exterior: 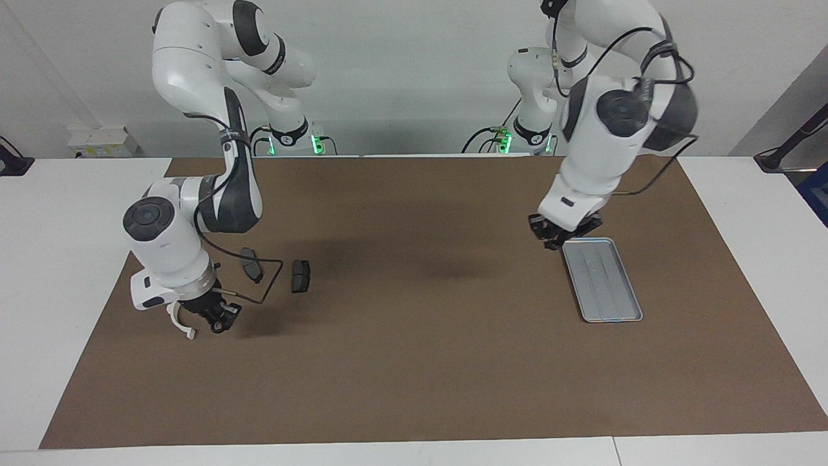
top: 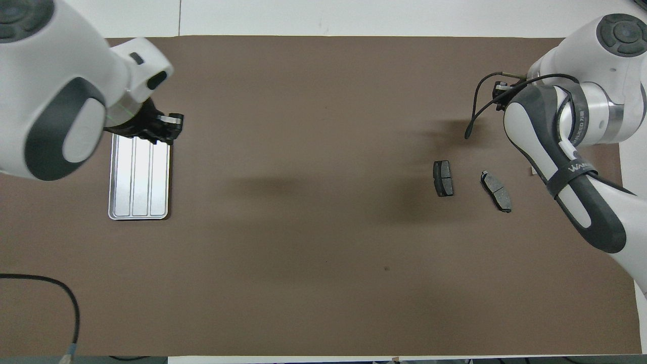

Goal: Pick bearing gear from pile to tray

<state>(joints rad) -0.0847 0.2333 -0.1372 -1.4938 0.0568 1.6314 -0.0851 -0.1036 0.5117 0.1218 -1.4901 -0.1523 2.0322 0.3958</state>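
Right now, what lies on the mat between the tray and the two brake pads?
Nothing: between the tray and the brake pads, the overhead view shows only bare brown mat.
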